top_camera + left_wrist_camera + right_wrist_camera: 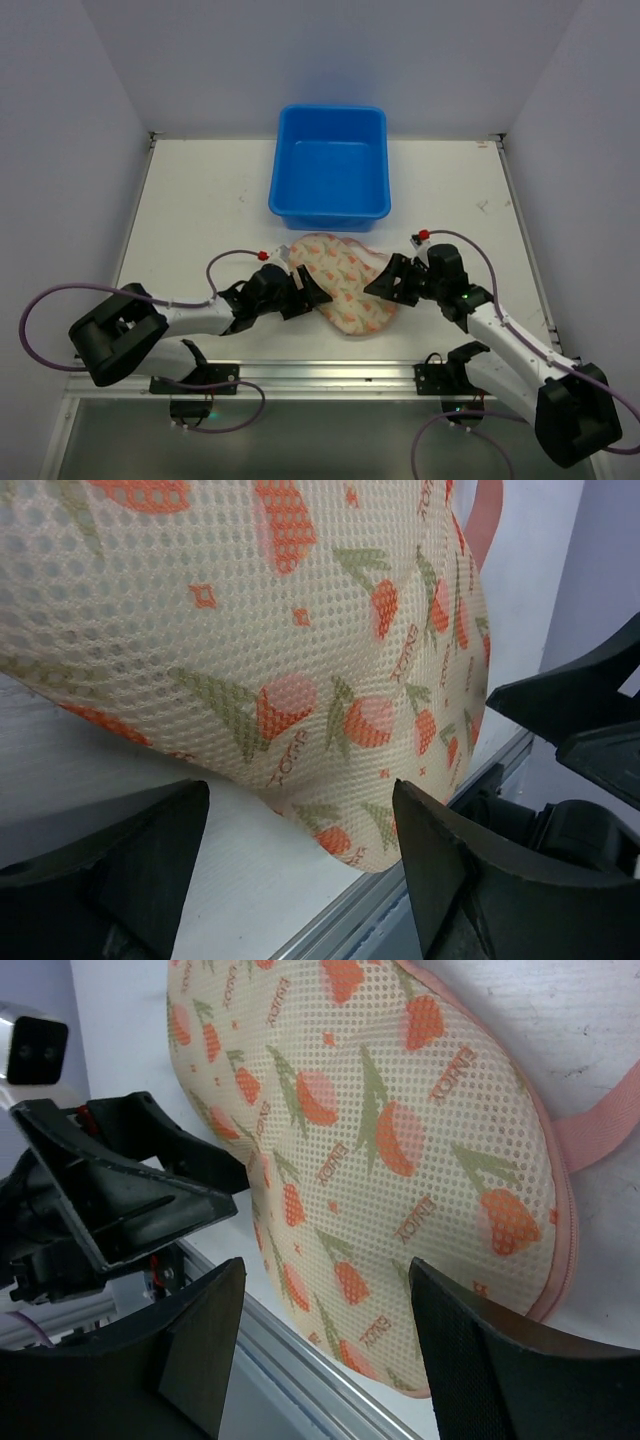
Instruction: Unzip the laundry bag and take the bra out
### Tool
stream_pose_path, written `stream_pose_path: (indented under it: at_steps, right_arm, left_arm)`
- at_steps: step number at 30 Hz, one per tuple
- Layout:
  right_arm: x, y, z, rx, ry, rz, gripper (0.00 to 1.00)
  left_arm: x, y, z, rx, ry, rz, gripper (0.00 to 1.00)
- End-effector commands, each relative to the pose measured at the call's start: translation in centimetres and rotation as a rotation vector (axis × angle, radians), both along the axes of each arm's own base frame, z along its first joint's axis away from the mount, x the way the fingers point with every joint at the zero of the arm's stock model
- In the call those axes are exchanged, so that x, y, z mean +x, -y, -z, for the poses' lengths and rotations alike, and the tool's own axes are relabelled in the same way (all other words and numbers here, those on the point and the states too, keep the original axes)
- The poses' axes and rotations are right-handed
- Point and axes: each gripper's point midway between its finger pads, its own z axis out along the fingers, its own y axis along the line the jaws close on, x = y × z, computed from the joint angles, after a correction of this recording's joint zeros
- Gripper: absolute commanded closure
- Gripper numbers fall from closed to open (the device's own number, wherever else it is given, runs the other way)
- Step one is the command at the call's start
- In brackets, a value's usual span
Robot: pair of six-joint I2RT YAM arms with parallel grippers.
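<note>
— Where's the bag point(345, 285)?
— Flat between my left gripper point(316, 291) and right gripper point(374, 284); both jaws are apart and hold nothing.
— Plan?
— Pin one end, then find the zipper pull (I can't see it).

Field note: white bench in a pale-walled booth, under soft, even light.

My bench point(200, 200) is matte white and boxed in on three sides by the back wall point(330, 50), left wall point(60, 150) and right wall point(590, 120), all plain pale lavender-grey. Shadows are faint and soft-edged. There are a few dark scuffs point(483, 206) on the top toward the far right, and a small dark bracket point(152, 140) at the far left corner. A silver metal rail point(330, 372) runs along my near edge. Below it is a dull grey-green surface point(330, 440), slightly glossy.
</note>
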Motion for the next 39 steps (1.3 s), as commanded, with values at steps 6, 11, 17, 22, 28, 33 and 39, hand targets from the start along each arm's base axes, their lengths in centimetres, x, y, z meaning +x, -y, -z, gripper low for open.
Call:
stream_pose_path:
  at_steps: [6, 11, 17, 22, 28, 33, 39]
  right_arm:
    - [0.6, 0.2, -3.4, 0.011, 0.16, -0.005, 0.3]
    - [0.1, 0.6, -4.2, 0.007, 0.218, -0.013, 0.3]
    - [-0.3, 0.8, -5.5, 0.005, 0.303, -0.048, 0.3]
    - [-0.6, 0.8, -7.5, 0.024, 0.435, -0.068, 0.3]
    - [-1.5, 0.2, -10.1, 0.052, 0.58, -0.152, 0.3]
    - [-1.8, -0.6, -11.8, 0.044, 0.64, -0.207, 0.3]
    - [-2.4, -3.7, -11.9, 0.041, 0.629, -0.3, 0.31]
  left_arm:
    - [0.8, 0.3, 0.9, -0.062, -0.04, -0.122, 0.47]
    - [1.3, -0.2, 0.7, -0.069, -0.018, -0.162, 0.86]
    - [1.4, -0.8, -1.1, -0.112, 0.005, -0.197, 1.0]
    - [1.9, -1.6, -4.9, -0.168, 0.067, -0.253, 1.0]
    - [2.7, -3.6, -8.2, -0.194, 0.083, -0.383, 1.0]
    - [2.9, -5.5, -9.2, -0.202, 0.094, -0.48, 1.0]
    - [2.7, -9.6, -7.0, -0.102, 0.082, -0.623, 1.0]
